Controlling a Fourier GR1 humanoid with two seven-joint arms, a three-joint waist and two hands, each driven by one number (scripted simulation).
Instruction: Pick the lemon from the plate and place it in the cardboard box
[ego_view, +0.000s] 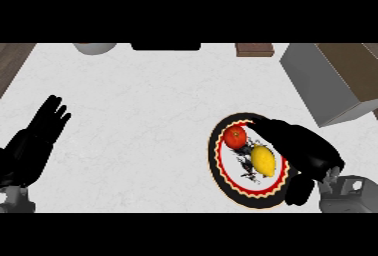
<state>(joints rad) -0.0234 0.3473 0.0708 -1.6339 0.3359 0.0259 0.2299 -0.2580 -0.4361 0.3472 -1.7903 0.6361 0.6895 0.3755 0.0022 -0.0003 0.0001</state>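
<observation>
Head view looks down on a white worktop (148, 115). Low on the right side lies a round plate (221, 182) with a black rim and a red and yellow zigzag edge. On the plate sit two fruits, just beside each other: a red tomato (235, 136) at the far end and a yellow lemon (263, 160) closer to the robot. The right hand (303, 147) hangs over the right side of the plate, right beside the lemon. Its fingers reach out past the tomato toward the far rim, and they are not closed on the lemon. The lemon lies on the plate in plain sight. The left hand (37, 137) rests at the left edge of the view, open, with its fingers straight and pointing up. A grey and brown box (328, 80) stands at the far right of the worktop, well apart from the plate. Along the far edge are a pale round thing (94, 48), a dark flat thing (166, 46) and a small brown block (255, 49).
</observation>
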